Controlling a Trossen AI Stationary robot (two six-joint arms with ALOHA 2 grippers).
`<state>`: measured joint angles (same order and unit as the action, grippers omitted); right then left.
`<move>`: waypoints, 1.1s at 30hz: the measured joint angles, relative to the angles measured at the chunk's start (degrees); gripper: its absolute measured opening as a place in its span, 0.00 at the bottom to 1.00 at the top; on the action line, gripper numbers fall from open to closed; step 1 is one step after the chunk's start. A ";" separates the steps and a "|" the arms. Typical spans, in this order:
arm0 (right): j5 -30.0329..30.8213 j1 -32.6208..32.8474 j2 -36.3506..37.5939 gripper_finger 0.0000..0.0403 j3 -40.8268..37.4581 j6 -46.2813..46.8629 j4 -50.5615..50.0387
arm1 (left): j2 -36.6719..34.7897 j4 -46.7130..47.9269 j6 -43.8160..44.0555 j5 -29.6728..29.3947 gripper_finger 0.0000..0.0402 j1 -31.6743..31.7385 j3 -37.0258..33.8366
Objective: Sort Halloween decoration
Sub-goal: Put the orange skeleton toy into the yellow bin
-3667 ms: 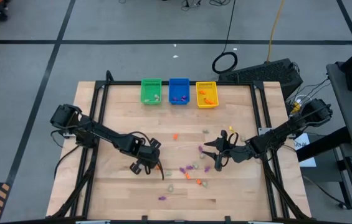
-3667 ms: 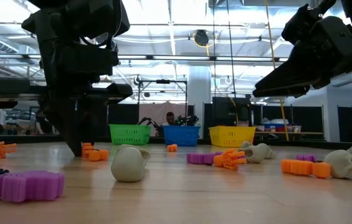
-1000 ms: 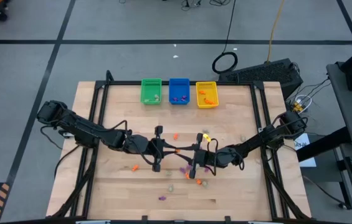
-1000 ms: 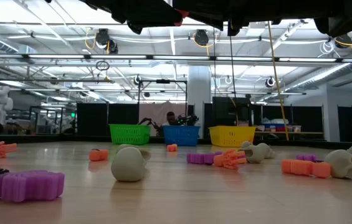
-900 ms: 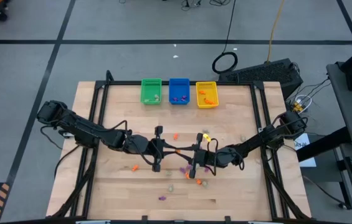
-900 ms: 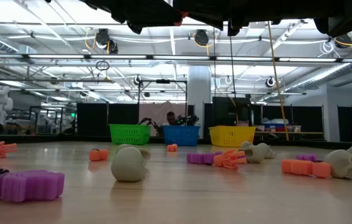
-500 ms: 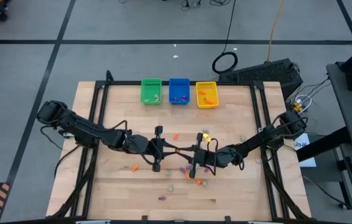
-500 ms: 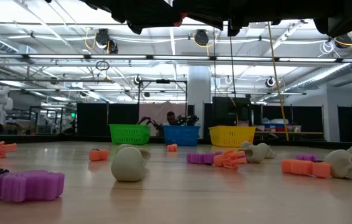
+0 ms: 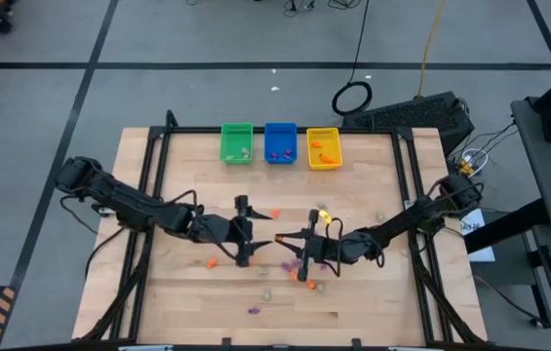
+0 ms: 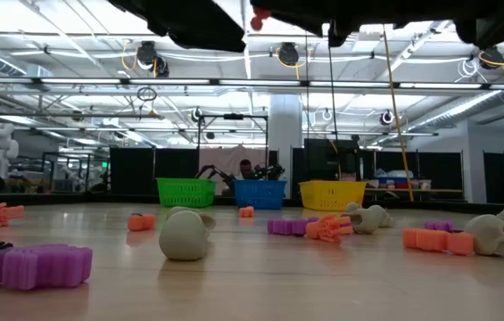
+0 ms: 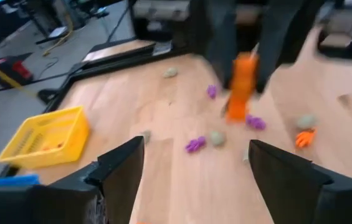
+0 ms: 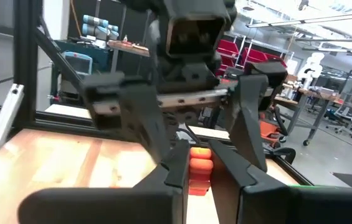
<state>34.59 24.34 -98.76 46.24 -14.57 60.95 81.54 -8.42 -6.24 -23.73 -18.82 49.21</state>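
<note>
Right claw grips orange trinket; left claw agape.

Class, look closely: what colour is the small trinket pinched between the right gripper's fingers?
Orange. The trinket in the right gripper shows best in the right wrist view.

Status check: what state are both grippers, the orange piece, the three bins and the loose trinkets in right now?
Left gripper: jaws open, empty, above the table.
Right gripper: jaws shut on the orange piece.
Orange piece: held off the table.
Green bin: a few pieces inside.
Blue bin: a few pieces inside.
Yellow bin: orange pieces inside.
Loose trinkets: scattered on the table, unsorted.
</note>
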 joint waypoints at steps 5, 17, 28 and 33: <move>0.04 1.47 3.77 0.08 0.00 -0.31 -2.78 | -1.07 2.02 1.15 -1.87 0.72 -0.38 0.01; -0.15 3.52 21.64 0.08 0.00 3.65 -34.05 | -1.01 10.06 10.00 -2.27 0.65 -1.67 0.00; -0.32 3.93 26.61 0.08 -3.60 11.16 -45.21 | -1.01 1.93 5.39 -2.25 0.36 -2.69 0.00; -0.34 3.91 26.47 0.08 -8.82 13.00 -39.69 | -1.01 -0.63 4.36 -2.24 0.23 -2.69 0.00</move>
<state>34.25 28.25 -72.29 37.41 -1.57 21.25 80.53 -9.05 -1.88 -25.96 -21.52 49.21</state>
